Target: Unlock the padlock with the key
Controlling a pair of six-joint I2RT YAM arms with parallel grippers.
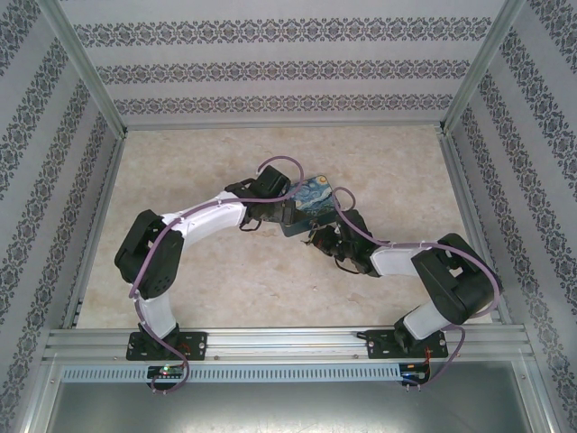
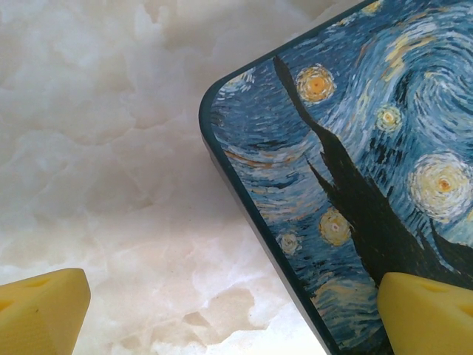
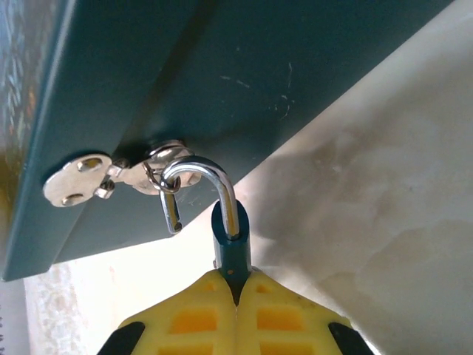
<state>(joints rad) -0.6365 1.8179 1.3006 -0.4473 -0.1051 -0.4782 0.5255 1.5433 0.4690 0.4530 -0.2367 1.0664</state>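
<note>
Your right claw [image 3: 236,285] is clenched on the body of the teal padlock [image 3: 230,240]. It pinches the lock from below, so the silver shackle [image 3: 214,174] points up toward 12 o'clock in the wrist view. That grip makes sense to me: it steadies the lock while it hangs off the little hasp ring [image 3: 164,157] on the side wall of the Starry Night tin [image 3: 244,74].

The shackle's short leg looks free of the body, at about 10 o'clock from the lock, so I'd guess it's open. I can't see the keyhole end because the claw covers it. What I take for the tin's latch plate lies flat against the tin wall out at 9 o'clock. It seems linked near that same ring.

Your left claw [image 2: 233,318] is released and wide, straddling the tin's rounded corner with one tip over the lid and the other over bare counter [image 2: 111,148]. It's probably there to brace the tin.

Room-wise, the tin wall crowds the shackle at 12. Open counter runs from 3 to 6 o'clock, so that's your way out.
</note>
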